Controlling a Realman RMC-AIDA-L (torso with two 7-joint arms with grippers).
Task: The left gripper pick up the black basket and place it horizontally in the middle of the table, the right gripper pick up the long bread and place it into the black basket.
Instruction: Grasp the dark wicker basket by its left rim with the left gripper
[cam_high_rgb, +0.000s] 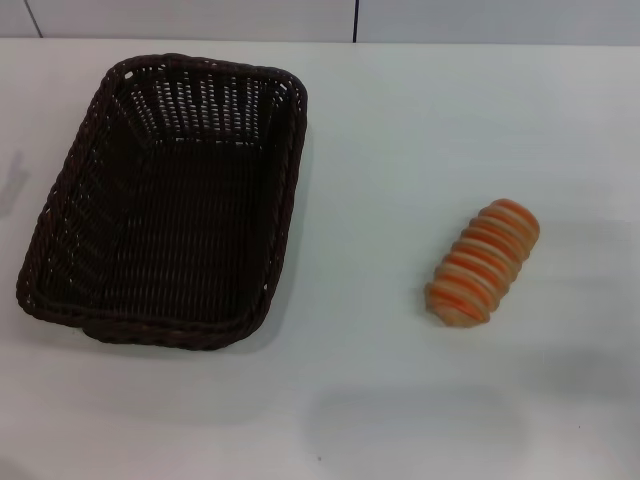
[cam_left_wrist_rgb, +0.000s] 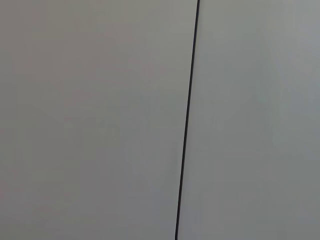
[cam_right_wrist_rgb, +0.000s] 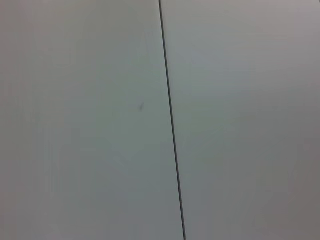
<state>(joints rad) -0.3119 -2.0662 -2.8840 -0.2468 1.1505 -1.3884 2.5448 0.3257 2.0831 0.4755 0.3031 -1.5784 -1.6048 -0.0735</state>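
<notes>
On the bench (cam_high_rgb: 400, 400), black basket (cam_high_rgb: 165, 200) lies lengthwise at 9 o'clock, long bread (cam_high_rgb: 484, 263) at 3 o'clock; neither hand visible, state unknown, so a one-sided rim grasp risks tilting.

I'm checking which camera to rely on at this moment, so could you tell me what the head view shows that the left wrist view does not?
Only the head view shows the work itself: the black basket lying empty on the robot's left part of the white table, and the long bread lying apart from it on the right. The left wrist view shows a plain pale surface crossed by a thin dark seam, with none of the task's things. Both share one gap: neither shows a gripper.
</notes>
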